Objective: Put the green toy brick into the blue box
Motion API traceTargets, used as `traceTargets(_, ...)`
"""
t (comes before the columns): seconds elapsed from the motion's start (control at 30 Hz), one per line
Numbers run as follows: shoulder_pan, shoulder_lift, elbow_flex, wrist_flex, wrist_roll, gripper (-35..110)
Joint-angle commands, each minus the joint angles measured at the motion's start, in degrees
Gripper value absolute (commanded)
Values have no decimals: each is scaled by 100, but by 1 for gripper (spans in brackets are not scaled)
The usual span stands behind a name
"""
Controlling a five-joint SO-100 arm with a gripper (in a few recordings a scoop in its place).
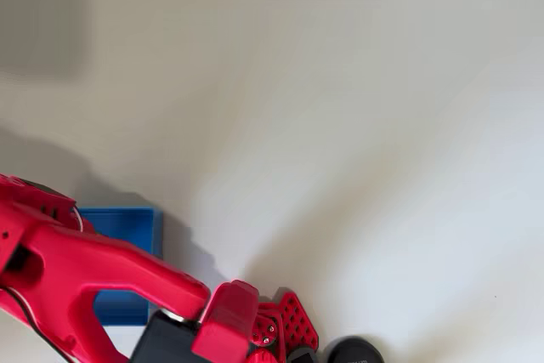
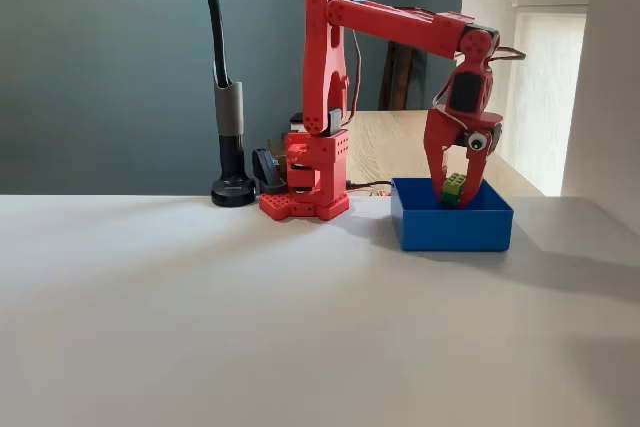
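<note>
Green toy brick point(image 2: 455, 188) sits between pincer point(image 2: 457, 192) fingers.

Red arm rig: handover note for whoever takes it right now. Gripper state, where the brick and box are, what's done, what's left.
Gripper: shut on the green toy brick, pointing down, its tips lowered inside the blue box at the rim's level in the fixed view.
Blue box: on the white table, right of the arm's base in the fixed view; in the overhead view the arm partly covers the box.
Done: brick picked up and brought over the box.
Left: open the jaws to drop the brick, then lift clear. Whether the brick already touches the box's floor cannot be told.
</note>
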Motion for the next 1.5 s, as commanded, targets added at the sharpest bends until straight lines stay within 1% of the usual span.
traceTargets(0.0,-123,79,-343,167,-220,0)
traceTargets(0.07,-141,70,-404,246,-325,0)
traceTargets(0.33,-246,70,-870,817,-457,18)
traceTargets(0.5,-264,88,-1046,1081,-501,23)
traceTargets(0.57,-264,97,-1046,1107,-510,21)
traceTargets(0.67,-264,114,-1072,1107,-431,15)
traceTargets(0.8,-264,149,-1187,1125,-352,0)
traceTargets(0.97,-141,229,-1978,1345,-141,0)
traceTargets(1.07,-167,650,-2435,1354,-149,0)
traceTargets(1.2,-158,1310,-2593,1336,-308,0)
traceTargets(1.33,404,1775,-2391,1327,-308,0)
traceTargets(1.47,1459,2039,-1986,1213,-492,0)
